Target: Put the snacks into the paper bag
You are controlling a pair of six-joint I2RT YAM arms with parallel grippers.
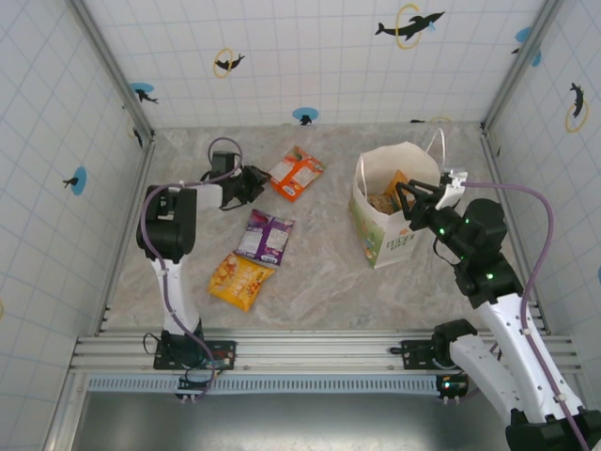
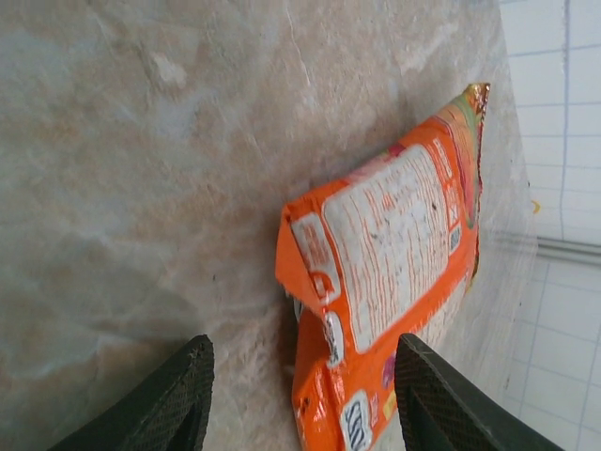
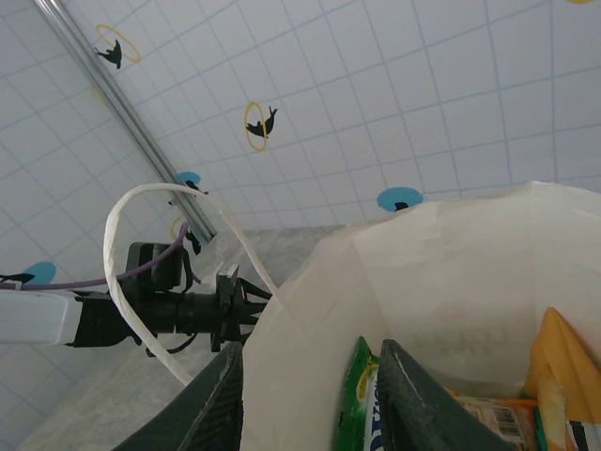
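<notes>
Counts: near my left pincer I tallied three snacks: one orange-white packet, one purple packet, one yellow-orange packet. At my right pincer stood one paper bag; inside it I made out three more, one green packet, one brownish packet and one orange packet.

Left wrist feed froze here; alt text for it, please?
An orange-and-white snack packet lies on the marbled table, its near end between the fingers of the open left end effector. Tiled wall at right.

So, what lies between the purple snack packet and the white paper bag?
Nothing: the top view shows bare marble tabletop between the shiny purple snack packet and the tall cream-white paper bag.
</notes>
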